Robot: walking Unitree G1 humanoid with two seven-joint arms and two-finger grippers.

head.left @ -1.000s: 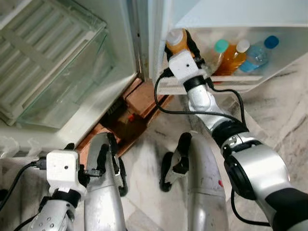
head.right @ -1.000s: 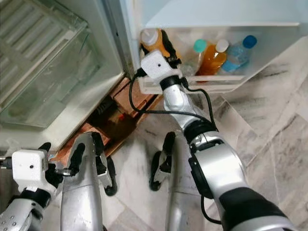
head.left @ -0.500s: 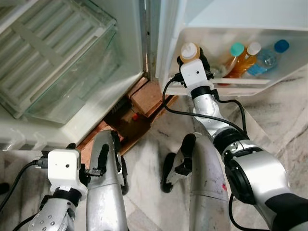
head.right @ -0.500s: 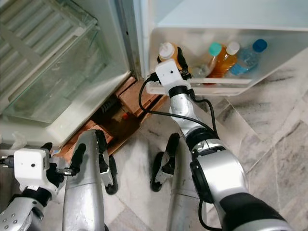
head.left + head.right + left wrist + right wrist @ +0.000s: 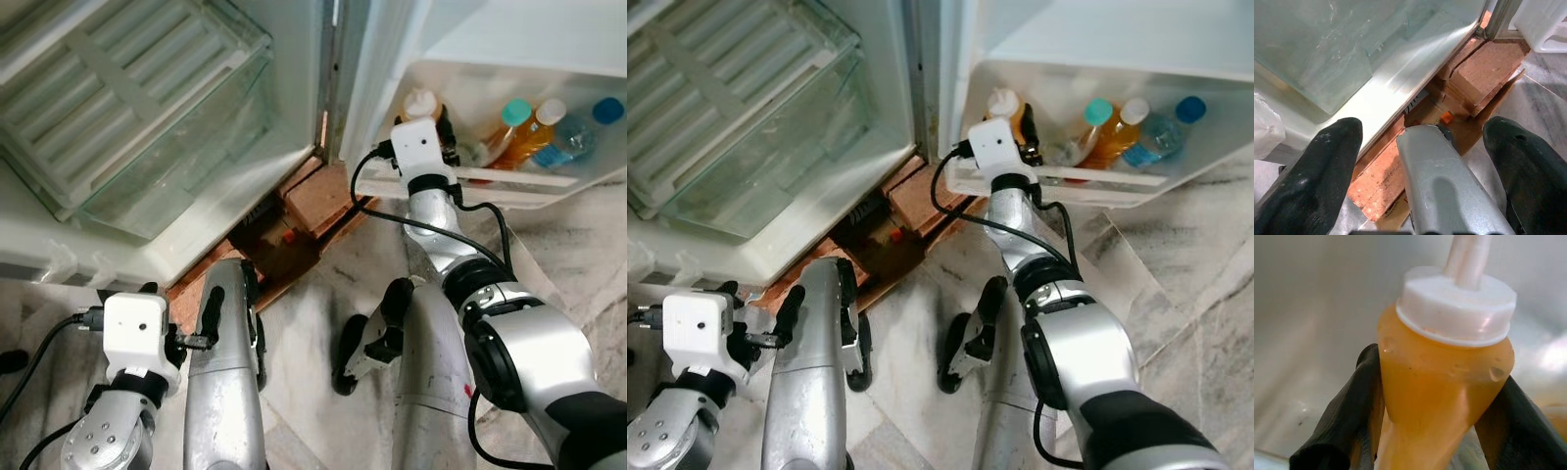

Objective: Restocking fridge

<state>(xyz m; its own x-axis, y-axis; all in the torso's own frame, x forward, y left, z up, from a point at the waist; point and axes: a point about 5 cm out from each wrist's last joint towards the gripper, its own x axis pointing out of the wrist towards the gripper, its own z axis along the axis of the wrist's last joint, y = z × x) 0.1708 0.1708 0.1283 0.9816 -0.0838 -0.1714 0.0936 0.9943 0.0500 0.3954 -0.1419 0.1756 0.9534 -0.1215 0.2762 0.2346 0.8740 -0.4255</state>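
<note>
No readable text, labels or numbers

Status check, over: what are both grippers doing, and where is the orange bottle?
Right gripper shut on orange bottle, at left end of fridge door bin. Left gripper open, idle, low by the leg. Three bottles stand further along the bin.

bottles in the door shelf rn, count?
4. An orange bottle with white cap in the right claw at the door shelf hinge end; then teal-capped bottle, white-capped orange bottle, blue-capped bottle. The arm may hide more.
</note>
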